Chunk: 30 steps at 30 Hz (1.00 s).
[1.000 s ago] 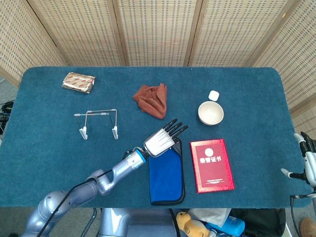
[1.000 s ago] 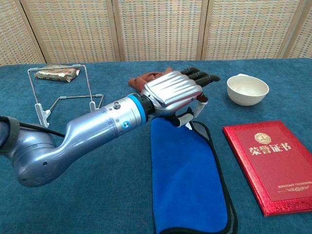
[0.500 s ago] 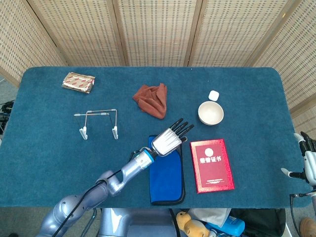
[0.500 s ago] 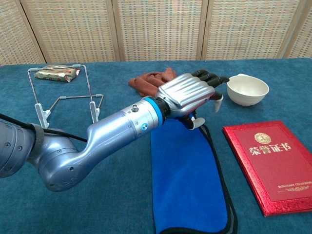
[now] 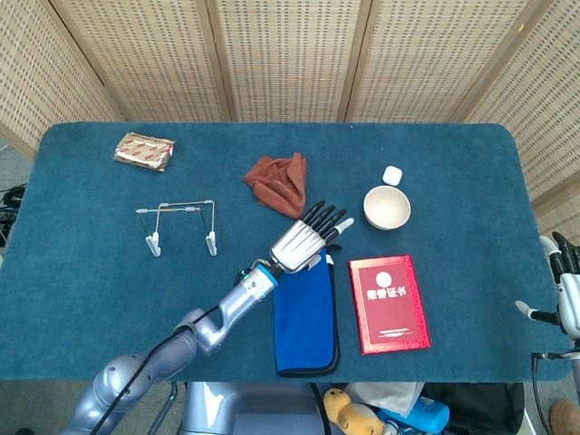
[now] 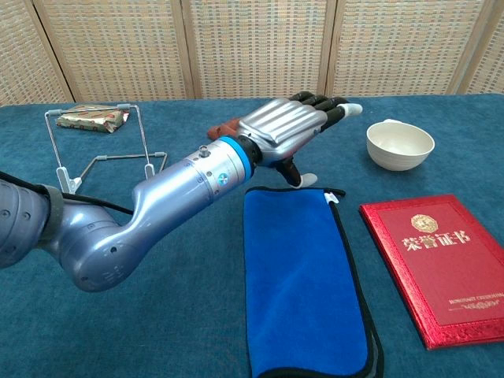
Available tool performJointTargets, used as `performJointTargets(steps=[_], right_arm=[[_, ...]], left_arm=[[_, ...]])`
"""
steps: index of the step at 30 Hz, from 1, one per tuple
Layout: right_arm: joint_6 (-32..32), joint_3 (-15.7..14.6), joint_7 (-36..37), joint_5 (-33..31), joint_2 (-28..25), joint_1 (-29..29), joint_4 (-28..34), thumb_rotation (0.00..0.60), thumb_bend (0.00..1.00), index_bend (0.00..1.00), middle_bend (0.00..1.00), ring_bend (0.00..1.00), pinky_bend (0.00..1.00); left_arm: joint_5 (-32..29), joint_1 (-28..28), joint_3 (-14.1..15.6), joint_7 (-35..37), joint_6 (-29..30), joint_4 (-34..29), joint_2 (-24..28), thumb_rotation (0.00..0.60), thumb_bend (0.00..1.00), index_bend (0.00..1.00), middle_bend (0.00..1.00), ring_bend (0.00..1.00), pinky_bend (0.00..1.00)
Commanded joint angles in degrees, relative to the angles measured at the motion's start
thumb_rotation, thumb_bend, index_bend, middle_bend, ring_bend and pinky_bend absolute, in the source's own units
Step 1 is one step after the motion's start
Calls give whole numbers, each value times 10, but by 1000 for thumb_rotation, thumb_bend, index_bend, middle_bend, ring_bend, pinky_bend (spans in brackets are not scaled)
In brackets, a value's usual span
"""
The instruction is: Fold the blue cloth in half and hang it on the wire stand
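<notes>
Left hand: I see my left hand [image 6: 285,126] raised above the table, fingers [image 6: 319,106] stretched out and apart, holding nothing; it hovers just past the far edge of the cloth.
Blue cloth: the blue cloth [image 6: 303,276] lies flat on the table [image 5: 91,272], already folded into a long strip with a black border, running from near edge toward the far side; its far end sits just below and nearer than my left hand, not touched by it.
Wire stand: the wire stand [image 5: 181,225] stands upright well to the left of the cloth, with nothing on it.
Right hand: my right hand [image 5: 566,294] shows only at the right edge in the head view; I cannot tell how its fingers lie.
Neighbours: a red booklet [image 5: 389,303] lies just right of the cloth; a white bowl [image 5: 387,207] sits beyond it; a brown rag [image 5: 279,183] lies beyond my left hand.
</notes>
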State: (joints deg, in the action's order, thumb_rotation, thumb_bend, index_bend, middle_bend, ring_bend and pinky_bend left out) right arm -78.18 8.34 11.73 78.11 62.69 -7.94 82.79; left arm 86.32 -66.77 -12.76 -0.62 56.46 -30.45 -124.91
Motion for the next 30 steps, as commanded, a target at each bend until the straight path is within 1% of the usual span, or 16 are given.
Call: performJointTargets(steps=[1, 5, 7, 10, 11, 12, 14, 16, 18, 19, 22, 24, 26, 28, 29, 30], right_arm=[[-25, -3, 9, 25, 12, 4, -17, 600, 0, 1, 0, 0, 0], [-42, -5, 3, 39, 16, 7, -19, 600, 0, 2, 0, 0, 0], [-47, -6, 1, 43, 16, 8, -17, 600, 0, 3, 0, 0, 0], [-51, -9, 0, 50, 14, 10, -12, 600, 0, 3, 0, 0, 0], [-52, -10, 0, 50, 13, 10, -11, 600, 0, 3, 0, 0, 0], [-52, -10, 1, 51, 13, 10, -10, 600, 0, 3, 0, 0, 0], [-53, -10, 1, 51, 11, 11, -9, 600, 0, 3, 0, 0, 0], [-54, -10, 2, 52, 11, 11, -8, 600, 0, 3, 0, 0, 0], [-55, -10, 3, 53, 10, 11, -7, 600, 0, 3, 0, 0, 0], [-54, -10, 3, 53, 9, 11, -7, 600, 0, 3, 0, 0, 0], [-53, -11, 5, 52, 8, 11, -6, 600, 0, 3, 0, 0, 0], [-52, -11, 6, 52, 8, 11, -6, 600, 0, 3, 0, 0, 0], [-51, -11, 8, 51, 7, 11, -5, 600, 0, 3, 0, 0, 0], [-51, -10, 9, 49, 6, 11, -4, 600, 0, 4, 0, 0, 0], [-50, -10, 10, 49, 5, 11, -4, 600, 0, 4, 0, 0, 0], [-50, -10, 10, 49, 5, 11, -3, 600, 0, 4, 0, 0, 0]], left_arm=[[-57, 33, -20, -75, -61, -111, 75, 600, 314, 0, 0, 0, 17], [-122, 62, -36, -153, -99, -226, 145, 600, 310, 0, 0, 0, 29], [-148, 71, -42, -181, -108, -258, 164, 600, 306, 0, 0, 0, 38], [-211, 84, -50, -239, -125, -312, 202, 600, 298, 0, 0, 1, 55], [-226, 86, -51, -253, -127, -322, 209, 600, 295, 0, 0, 13, 68], [-241, 86, -52, -265, -130, -332, 216, 600, 290, 0, 18, 46, 93], [-269, 85, -52, -284, -138, -350, 227, 600, 280, 0, 117, 154, 167], [-283, 82, -51, -292, -143, -359, 235, 600, 267, 0, 294, 304, 277], [-294, 79, -47, -300, -141, -363, 236, 600, 260, 0, 415, 421, 377], [-300, 77, -46, -303, -140, -365, 235, 600, 258, 0, 458, 468, 424], [-314, 73, -42, -311, -137, -365, 232, 600, 256, 0, 544, 561, 515], [-327, 70, -39, -320, -132, -365, 228, 600, 253, 2, 626, 641, 588], [-345, 66, -36, -334, -128, -366, 225, 600, 249, 24, 714, 720, 668], [-377, 61, -37, -357, -122, -372, 223, 600, 241, 72, 831, 822, 796], [-393, 58, -38, -368, -118, -376, 223, 600, 240, 86, 865, 854, 843], [-410, 56, -40, -378, -114, -381, 222, 600, 239, 105, 916, 904, 912]])
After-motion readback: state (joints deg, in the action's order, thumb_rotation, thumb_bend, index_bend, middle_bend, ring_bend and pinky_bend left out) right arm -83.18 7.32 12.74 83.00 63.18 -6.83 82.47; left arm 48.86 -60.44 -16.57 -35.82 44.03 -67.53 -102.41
